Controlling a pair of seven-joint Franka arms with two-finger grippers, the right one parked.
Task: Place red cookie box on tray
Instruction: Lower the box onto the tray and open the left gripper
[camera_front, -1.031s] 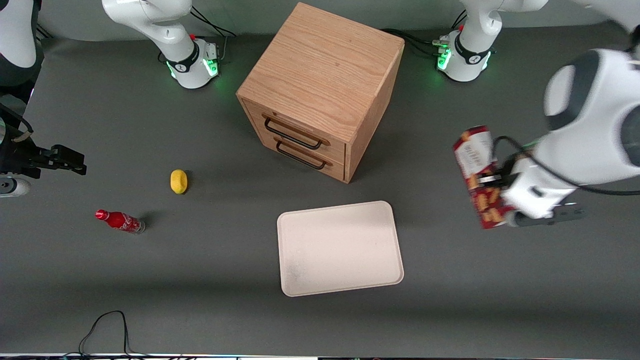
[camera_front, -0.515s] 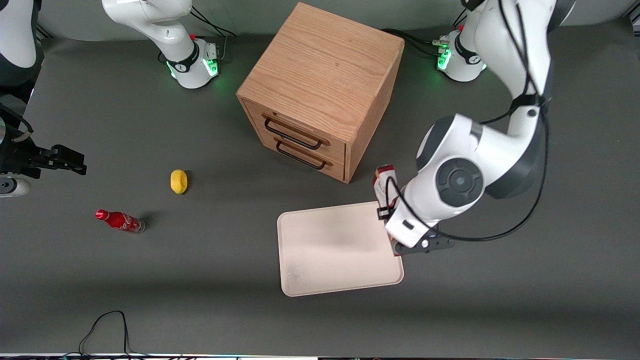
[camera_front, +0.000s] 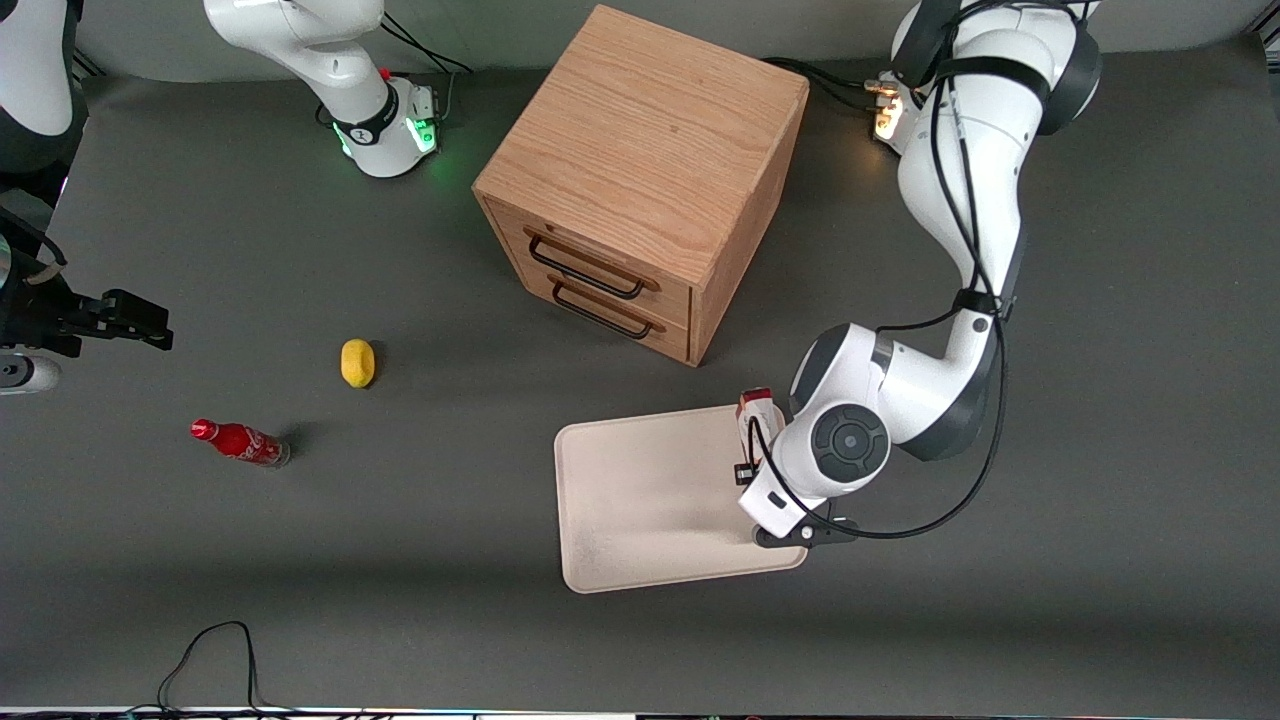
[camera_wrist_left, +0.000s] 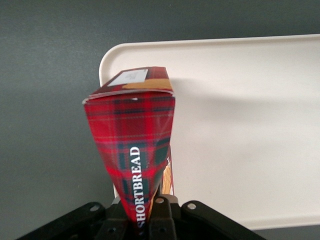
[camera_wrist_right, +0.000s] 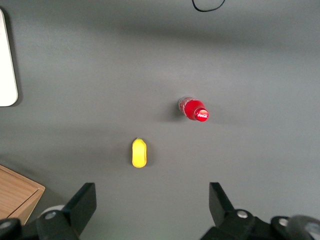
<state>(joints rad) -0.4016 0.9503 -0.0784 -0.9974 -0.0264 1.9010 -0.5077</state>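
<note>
The red cookie box (camera_wrist_left: 132, 135) is a long tartan-red carton marked SHORTBREAD, with a white label at its outer end. My left gripper (camera_wrist_left: 140, 206) is shut on its near end, with the fingers (camera_wrist_left: 159, 202) pressed against both sides. The box hangs over the edge of the pale cream tray (camera_wrist_left: 240, 125) that lies toward the working arm's end, near one rounded corner. From the front, only the labelled end of the box (camera_front: 755, 418) shows above the tray (camera_front: 640, 500); the wrist hides most of the gripper (camera_front: 758, 468). Whether box and tray touch cannot be told.
A wooden drawer cabinet (camera_front: 640, 180) stands farther from the front camera than the tray. A yellow object (camera_front: 357, 362) and a small red soda bottle (camera_front: 240, 442) lie toward the parked arm's end. A black cable (camera_front: 210, 650) loops at the table's front edge.
The gripper carried the box from the working arm's end of the table to the tray's edge, and it has come lower over the tray.
</note>
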